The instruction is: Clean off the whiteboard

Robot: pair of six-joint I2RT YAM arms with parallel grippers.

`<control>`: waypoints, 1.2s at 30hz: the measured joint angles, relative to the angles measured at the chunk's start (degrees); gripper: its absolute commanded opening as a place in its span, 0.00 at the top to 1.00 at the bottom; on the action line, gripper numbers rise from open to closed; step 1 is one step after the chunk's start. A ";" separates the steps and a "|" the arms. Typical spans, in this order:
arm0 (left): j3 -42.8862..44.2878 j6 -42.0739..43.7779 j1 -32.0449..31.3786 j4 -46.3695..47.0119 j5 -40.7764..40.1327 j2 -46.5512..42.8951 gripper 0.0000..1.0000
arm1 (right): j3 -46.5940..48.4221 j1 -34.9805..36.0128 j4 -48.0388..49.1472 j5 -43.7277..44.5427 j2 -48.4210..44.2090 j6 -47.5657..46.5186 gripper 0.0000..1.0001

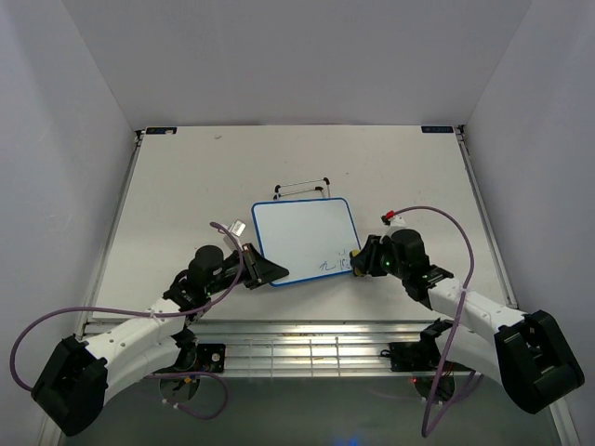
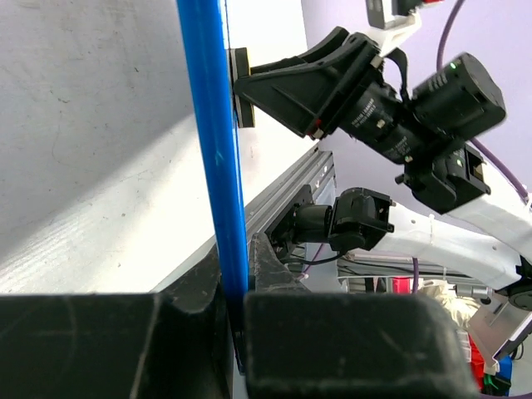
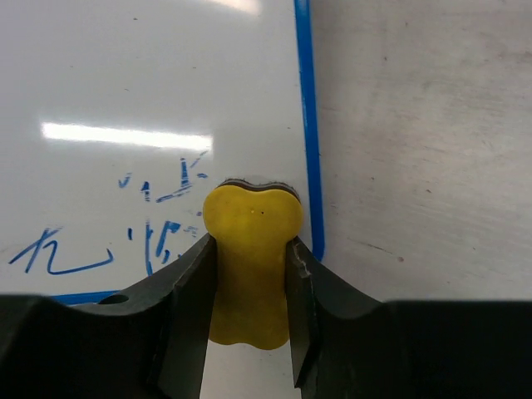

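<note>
Since the board is to be wiped from its near-right corner, the stroke is judged to turn on one relation: the ink lies just to the left of the pad, toward the board's middle, along the near edge. Above the grey table [image 1: 186, 167], the whiteboard [image 1: 302, 232] is seen held at a tilt near the centre, between the two arms, with its long axis roughly left to right and slightly skewed. Its face is white and glossy, bordered by a thin blue rounded frame [image 3: 306, 125], and most of it is clean.

The left gripper [image 1: 268, 271] is closed on the near-left part of that frame, so the board is pinned there. The right gripper [image 1: 361, 263] is nearer to the marks and is clamped on a yellow eraser [image 3: 249, 224], whose dark felt appears to be pressed against the board just inside the right edge.

A few blue characters [image 3: 148, 245] are left beside the eraser, some already smeared and broken. A sideways pass to the left is judged to be what is called for.
</note>
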 measured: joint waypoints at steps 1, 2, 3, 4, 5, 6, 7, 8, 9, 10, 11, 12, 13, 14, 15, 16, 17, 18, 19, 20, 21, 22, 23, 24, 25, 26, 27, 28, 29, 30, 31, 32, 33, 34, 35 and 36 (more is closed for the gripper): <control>0.00 -0.09 0.02 -0.09 -0.02 0.00 1.00 | -0.15 -1.90 -0.48 -1.75 0.37 -0.59 0.79; 0.00 -0.20 0.02 0.00 0.00 0.00 1.00 | -0.11 -3.58 -0.66 -3.39 1.01 -1.44 0.79; 0.00 -0.42 0.02 0.07 0.00 0.00 1.00 | 0.11 -4.76 -0.70 -4.76 1.79 -2.10 0.79; -0.09 -0.72 0.09 0.22 0.00 0.02 1.00 | 0.52 -5.53 -0.87 -6.08 2.62 -2.75 0.79; -0.35 -1.03 0.13 0.50 0.00 0.04 1.00 | 1.03 -5.88 -1.09 -7.10 3.30 -3.45 0.80; -0.70 -1.40 0.24 0.81 -0.02 0.09 1.00 | 1.55 -6.12 -1.25 -7.93 3.82 -3.98 0.80; -0.96 -1.75 0.33 1.07 -0.02 0.17 1.00 | 1.95 -6.23 -1.42 -8.83 4.09 -4.42 0.80; -1.09 -2.16 0.33 1.38 0.09 0.35 1.00 | 2.19 -6.16 -1.42 -9.79 4.04 -4.63 0.80; -1.29 -2.56 0.31 1.88 0.28 0.57 1.00 | 2.38 -5.92 -1.36 -10.64 3.85 -4.76 0.81; -1.44 -2.97 0.33 2.54 0.39 0.92 1.00 | 2.43 -5.51 -0.94 -11.21 3.48 -4.76 0.83; -1.68 -3.50 0.31 3.34 0.52 1.42 1.00 | 2.43 -4.81 -0.74 -11.72 2.82 -4.70 0.83; -1.81 -4.24 0.31 4.11 0.81 1.95 1.00 | 2.40 -3.69 -0.39 -11.91 1.99 -4.46 0.84; -1.86 -5.03 0.31 4.96 1.20 2.58 1.00 | 2.36 -2.23 0.33 -11.80 1.05 -4.17 0.84; -1.90 -5.92 0.31 6.01 1.66 3.28 1.00 | 2.34 -0.44 1.14 -11.65 0.02 -3.82 0.84; -1.92 -6.84 0.28 7.06 1.99 4.04 1.00 | 2.34 1.49 2.08 -11.26 -1.01 -3.43 0.84; -1.97 -7.65 0.28 8.24 2.49 4.83 1.00 | 2.34 3.93 3.04 -10.03 -1.97 -2.95 0.84; -1.97 -8.44 0.28 9.33 2.99 5.60 1.00 | 2.34 6.27 3.96 -9.07 -2.71 -2.51 0.84; -1.99 -9.11 0.26 10.29 3.45 6.23 1.00 | 2.34 8.72 4.90 -7.76 -3.32 -1.97 0.84; -2.03 -9.57 0.26 11.06 3.89 6.78 1.00 | 2.36 10.99 5.57 -6.32 -3.74 -1.53 0.84; -2.05 -10.03 0.26 11.39 4.31 7.10 1.00 | 2.38 12.81 6.03 -4.90 -4.00 -1.22 0.84; -2.16 -10.34 0.26 11.80 4.61 7.32 1.00 | 2.40 14.29 6.36 -2.51 -4.17 -0.63 0.84; -2.43 -10.62 0.26 12.15 4.72 7.41 1.00 | 2.40 15.34 6.38 -1.73 -4.20 -0.46 0.84; -2.73 -10.88 0.26 12.57 4.68 7.39 1.00 | 2.47 15.82 6.03 0.11 -4.22 0.00 0.85; -2.84 -11.06 0.26 12.76 4.66 7.39 1.00 | 2.58 16.26 5.42 2.05 -4.22 0.52 0.85; -3.02 -11.21 0.26 12.94 4.63 7.39 1.00 | 2.95 16.63 4.07 5.03 -4.26 1.14 0.85; -3.30 -11.37 0.26 13.35 4.61 7.37 1.00 | 3.26 16.81 2.86 7.41 -4.39 1.40 0.85; -3.56 -11.65 0.26 13.73 4.61 7.32 1.00 | 3.37 16.74 1.75 9.53 -4.74 1.60 0.85; -3.72 -11.85 0.24 13.81 4.68 7.19 1.00 | 3.34 16.65 0.63 11.15 -5.16 1.73 0.85; -3.78 -12.02 0.22 13.94 4.72 7.08 1.00 | 3.30 16.17 -0.76 12.92 -5.79 1.77 0.86; -3.87 -12.15 0.20 14.16 4.74 6.95 1.00 | 3.19 15.52 -1.99 14.43 -6.49 1.77 0.86; -3.89 -12.35 0.17 14.21 4.79 6.84 1.00 | 3.10 14.69 -3.26 15.89 -7.26 1.77 0.87; -3.89 -12.61 0.17 14.27 4.79 6.67 1.00 | 2.97 13.75 -4.35 17.18 -7.96 1.75 0.87; -3.89 -12.90 0.17 14.36 4.83 6.49 1.00 | 2.75 12.70 -5.07 18.18 -8.55 1.66 0.87; -3.89 -13.03 0.17 14.43 4.85 6.34 1.00 | 2.62 11.69 -5.88 19.06 -8.96 1.49 0.87; -3.89 -13.18 0.17 14.47 4.87 6.23 1.00 | 2.54 10.91 -6.38 19.82 -9.14 1.40 0.87; -3.91 -13.27 0.17 14.47 4.92 6.19 1.00 | 2.54 10.23 -6.91 20.35 -9.14 1.27 0.87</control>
